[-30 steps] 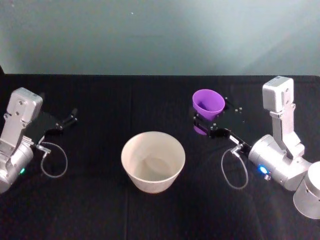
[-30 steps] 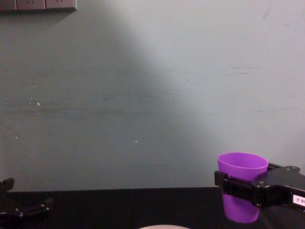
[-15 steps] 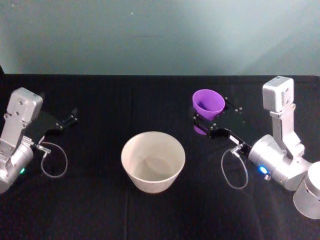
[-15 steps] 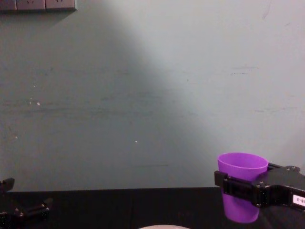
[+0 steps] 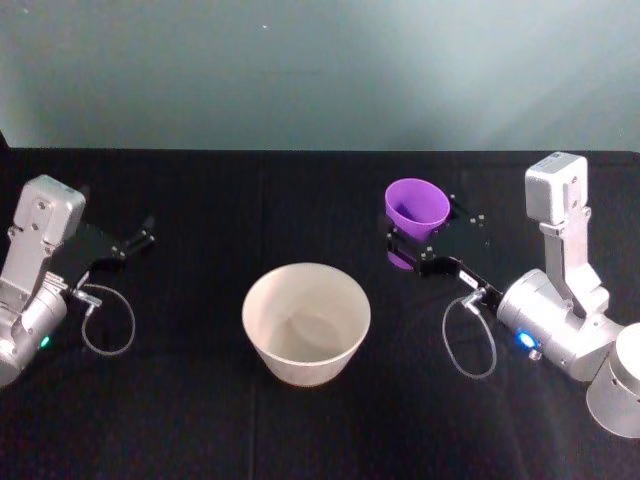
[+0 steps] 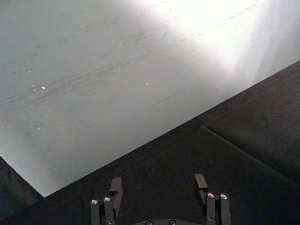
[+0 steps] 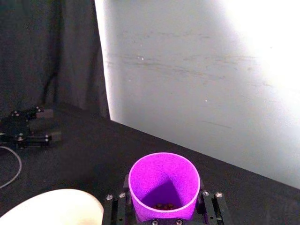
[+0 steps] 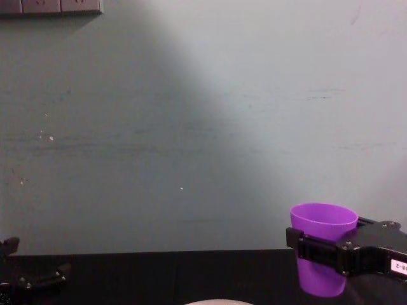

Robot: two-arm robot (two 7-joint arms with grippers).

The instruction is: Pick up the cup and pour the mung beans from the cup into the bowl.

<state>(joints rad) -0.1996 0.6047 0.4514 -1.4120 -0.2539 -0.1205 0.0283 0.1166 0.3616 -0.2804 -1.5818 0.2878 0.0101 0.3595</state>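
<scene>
One cup (image 5: 417, 207), one bowl (image 5: 305, 365), two grippers. The right gripper (image 5: 415, 237) is pinching the purple cup between its black fingers (image 8: 316, 248), one on each side of the cup, and is holding it upright to the right of the bowl and farther back, clearly apart from it. The cup's base is clear of the cloth. The left gripper (image 5: 140, 238) is hanging over the table's left side with its jaws spread and nothing between them, well apart from both things.

A black cloth (image 5: 200, 420) is covering the table, and a pale grey-green wall (image 5: 300, 70) is rising directly behind it.

The right wrist view is looking down into the cup (image 7: 164, 187) and showing a few dark mung beans (image 7: 163, 205) lying at the bottom – the head view is not catching them. The chest view is showing the cup (image 8: 323, 222) from the side, a sliver of the bowl's rim (image 8: 213, 302) – and a row of wall sockets (image 8: 51, 6) high on the wall.
</scene>
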